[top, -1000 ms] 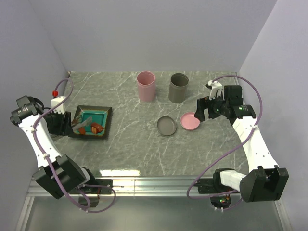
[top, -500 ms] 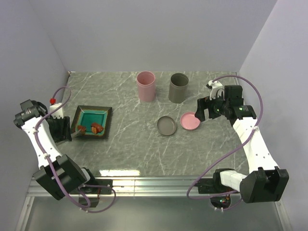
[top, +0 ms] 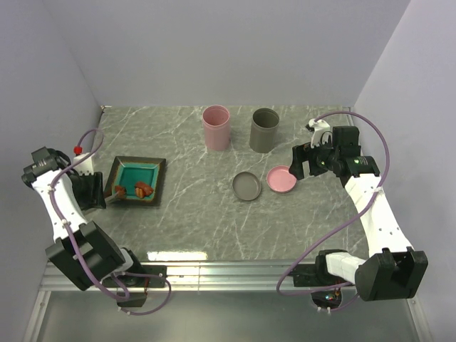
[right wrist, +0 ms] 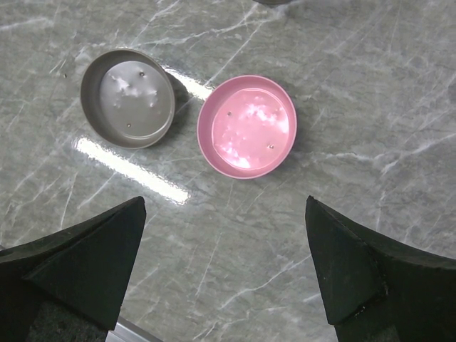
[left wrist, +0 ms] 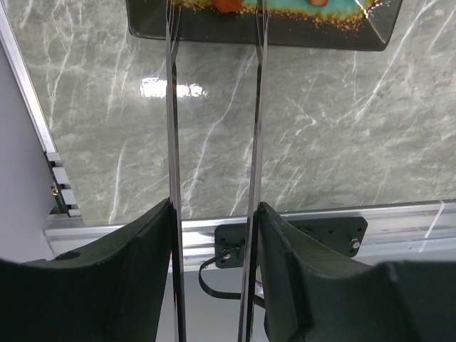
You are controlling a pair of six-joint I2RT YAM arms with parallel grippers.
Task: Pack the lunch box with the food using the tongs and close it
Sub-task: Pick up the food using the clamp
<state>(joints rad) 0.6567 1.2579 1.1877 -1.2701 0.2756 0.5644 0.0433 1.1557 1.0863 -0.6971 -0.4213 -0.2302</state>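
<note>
Left gripper (left wrist: 214, 242) is clamped on the tongs (left wrist: 172, 128), its two dark fingers (left wrist: 139, 285) pressing from outside on the pair of thin grey metal arms. The left wrist view shows this grip best. There the arms run up from between the fingers, spread slightly as they go, cross the near wall of the tray (left wrist: 285, 32) and leave the top edge, so their tips are out of sight. In the overhead view the tongs show as a thin grey stick reaching into the tray, and the left gripper (top: 89, 191) shows only as a dark block just beside the tray's left edge.

Right gripper (right wrist: 228, 263) stands wide apart with nothing between its jaws, hanging above the desk (right wrist: 214, 235) near the two dishes. From above it sits just right of the pink one (top: 303, 162).

Food (top: 142, 189) lies in the teal square tray (top: 140, 159). It is a cluster of small red and orange pieces toward the near side, with another brownish bit to their left. The left wrist view catches only orange scraps at the top of the frame.

Pink cup (top: 216, 127) and grey cup (top: 264, 130) stand upright side by side at the back of the desk (top: 199, 221). In front of them a shallow grey dish (right wrist: 128, 97) and a pink dish (right wrist: 246, 126) lie face up, close together but apart, their floors glossy.
</note>
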